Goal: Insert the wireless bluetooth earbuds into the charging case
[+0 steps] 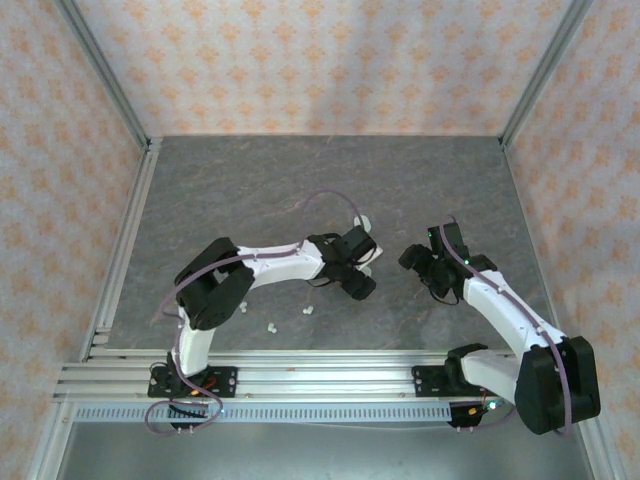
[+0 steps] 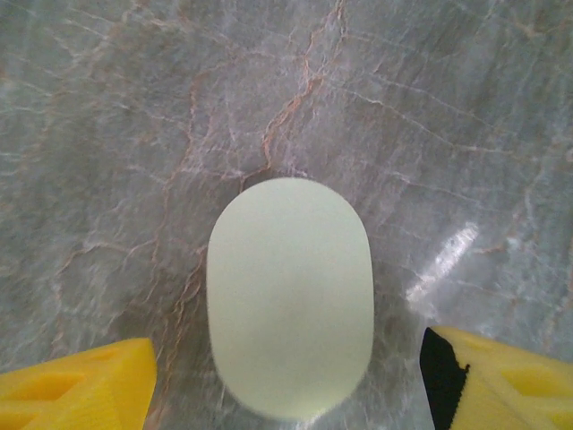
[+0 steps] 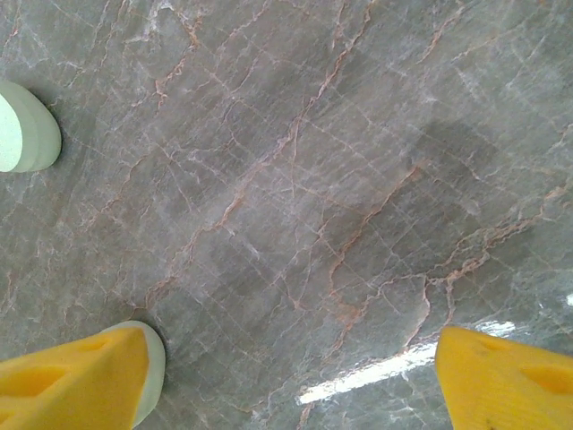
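Observation:
A pale green oval charging case (image 2: 291,296) lies lid-shut on the grey marble table, straight under my left gripper (image 2: 286,385). The jaws are open, one yellow finger on each side of the case with a gap to both. In the top view the left gripper (image 1: 356,272) is at mid-table. Three tiny white earbuds (image 1: 270,327) (image 1: 307,311) lie in front of it toward the front rail. My right gripper (image 3: 295,385) is open over bare table. In its wrist view a pale green case (image 3: 154,363) peeks from behind its left finger (image 3: 76,381).
Another pale green case (image 3: 22,125) sits at the left edge of the right wrist view. In the top view a pale case (image 1: 364,219) lies just beyond the left wrist. The right gripper (image 1: 422,268) is close to the left one. Aluminium rails (image 1: 300,365) line the front and left edges.

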`<state>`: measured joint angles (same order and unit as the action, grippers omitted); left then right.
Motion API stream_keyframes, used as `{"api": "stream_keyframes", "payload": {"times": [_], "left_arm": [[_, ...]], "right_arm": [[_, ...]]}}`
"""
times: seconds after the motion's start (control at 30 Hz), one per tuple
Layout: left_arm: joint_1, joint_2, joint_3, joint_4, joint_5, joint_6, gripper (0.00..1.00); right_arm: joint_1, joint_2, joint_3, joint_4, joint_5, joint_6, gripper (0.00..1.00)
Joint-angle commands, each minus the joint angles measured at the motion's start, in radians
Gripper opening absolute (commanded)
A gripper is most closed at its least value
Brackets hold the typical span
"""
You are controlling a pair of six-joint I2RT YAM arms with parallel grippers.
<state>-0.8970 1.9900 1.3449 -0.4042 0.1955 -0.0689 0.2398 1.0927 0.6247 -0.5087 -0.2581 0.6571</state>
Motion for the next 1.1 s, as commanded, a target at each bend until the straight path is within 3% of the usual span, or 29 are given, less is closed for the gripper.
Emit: {"api": "stream_keyframes", "payload": {"times": [0.0, 0.07, 0.3, 0.57, 0.93, 1.07], "left_arm": [[-0.011, 0.034, 0.053, -0.046, -0.005, 0.029, 0.78], [-0.014, 0.054, 0.067, -0.047, -0.004, 0.035, 0.74], [-0.014, 0.071, 0.074, -0.05, 0.02, 0.075, 0.47], [-0.014, -0.031, -0.025, 0.004, 0.05, 0.117, 0.24], [0.017, -0.377, -0.219, 0.028, 0.128, 0.158, 0.23], [0.031, -0.495, -0.262, 0.004, 0.145, 0.147, 0.22]], "right_arm": [[0.003, 0.003, 0.02, -0.012, -0.014, -0.007, 0.84], [0.004, 0.003, 0.015, -0.005, -0.024, -0.005, 0.85], [0.004, -0.013, -0.012, 0.044, -0.083, 0.045, 0.86], [0.004, -0.074, -0.019, 0.05, -0.174, 0.102, 0.84], [0.048, -0.285, 0.081, -0.181, -0.323, 0.116, 0.77], [0.097, -0.304, 0.12, -0.151, -0.387, 0.14, 0.76]]}}
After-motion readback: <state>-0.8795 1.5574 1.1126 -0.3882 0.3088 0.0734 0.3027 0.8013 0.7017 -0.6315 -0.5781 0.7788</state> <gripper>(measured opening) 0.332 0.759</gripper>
